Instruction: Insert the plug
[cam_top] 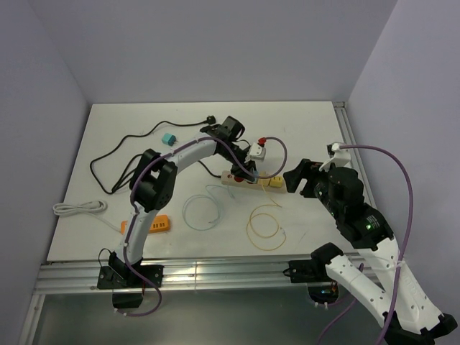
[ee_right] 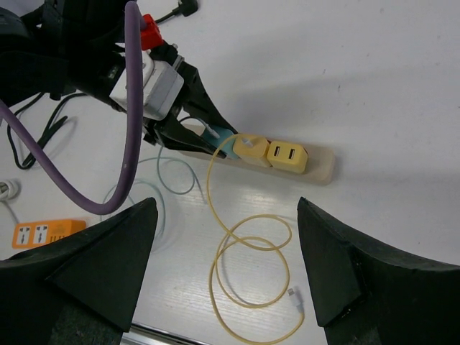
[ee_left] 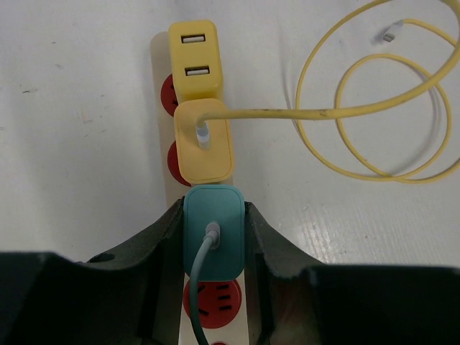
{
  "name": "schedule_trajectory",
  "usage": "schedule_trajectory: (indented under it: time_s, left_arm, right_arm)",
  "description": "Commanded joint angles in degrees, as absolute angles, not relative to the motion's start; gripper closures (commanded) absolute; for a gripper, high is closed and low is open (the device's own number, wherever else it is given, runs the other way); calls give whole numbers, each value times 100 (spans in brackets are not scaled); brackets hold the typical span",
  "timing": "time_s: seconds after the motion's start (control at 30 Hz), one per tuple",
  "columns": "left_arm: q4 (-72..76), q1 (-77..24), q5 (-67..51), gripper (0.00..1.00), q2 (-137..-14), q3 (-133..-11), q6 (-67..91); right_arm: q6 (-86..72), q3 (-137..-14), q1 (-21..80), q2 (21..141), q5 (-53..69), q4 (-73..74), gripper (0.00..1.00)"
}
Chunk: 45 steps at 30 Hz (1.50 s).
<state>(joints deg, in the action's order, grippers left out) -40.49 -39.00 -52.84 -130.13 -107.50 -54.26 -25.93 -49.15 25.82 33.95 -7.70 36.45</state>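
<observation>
With twelve o'clock toward the back wall, a power strip [ee_right: 323,162] lies across the middle of the table [cam_top: 309,122]. Three chargers sit in a row on it. A twin-port charger [ee_left: 194,57] is nearest the three o'clock end, with a cabled charger [ee_left: 205,140] against it. Next comes the charger plug [ee_left: 213,237], between the fingers of the left gripper [ee_left: 213,215]. A coiled cable [ee_left: 316,113] lies at five o'clock of the strip, a socket block [cam_top: 154,225] at eight, and a small adapter [cam_top: 169,138] at ten. The right gripper [ee_right: 226,208] hangs at three o'clock, apart from the strip.
</observation>
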Motion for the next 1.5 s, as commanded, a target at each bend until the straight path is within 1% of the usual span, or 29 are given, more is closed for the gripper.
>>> schedule_trajectory:
  time_s: [0.0,0.13,0.17,0.23,0.3,0.43,0.53,0.6,0.8,1.07,1.3,1.47]
  left_arm:
    - [-3572,-4034,-4940,100,-13229,-10409,-4916]
    - [-2604,-4087,-4852,100,-12824,-9626,-4387]
    - [-2245,-4104,-4669,100,-12728,-9276,-3968]
    - [-1760,-4122,-4527,100,-12542,-9062,-3675]
    - [-1653,-4122,-4387,100,-12498,-8921,-3472]
    - [-2160,-4148,-4149,100,-12577,-9018,-3480]
    - [-2320,-4148,-4026,100,-12524,-8833,-3647]
    - [-2697,-4140,-3938,100,-12577,-8859,-3884]
    - [-2171,-4140,-3771,100,-12226,-8025,-3973]
    - [-2329,-3999,-3384,100,-12296,-7866,-3946]
    - [-2277,-3841,-3691,100,-12296,-7770,-3999]
    - [-2390,-3849,-3753,100,-12594,-7822,-4113]
  right_arm:
    - [-2602,-4869,2514,3340,-826,3437,15]
    - [-2593,-4852,2514,3366,-756,3410,15]
    - [-2593,-4860,2514,3366,-738,3410,15]
    - [-2584,-4860,2514,3375,-712,3410,15]
    - [-2575,-4852,2505,3340,-694,3393,15]
    - [-2558,-4852,2505,3296,-686,3428,15]
    - [-2540,-4852,2505,3270,-677,3437,15]
    - [-2540,-4825,2505,3270,-659,3419,15]
    - [-2514,-4825,2505,3313,-606,3375,15]
    - [-2514,-4808,2505,3349,-510,3357,15]
    - [-2496,-4843,2505,3366,-466,3428,15]
    - [-2522,-4825,2505,3498,-325,3358,15]
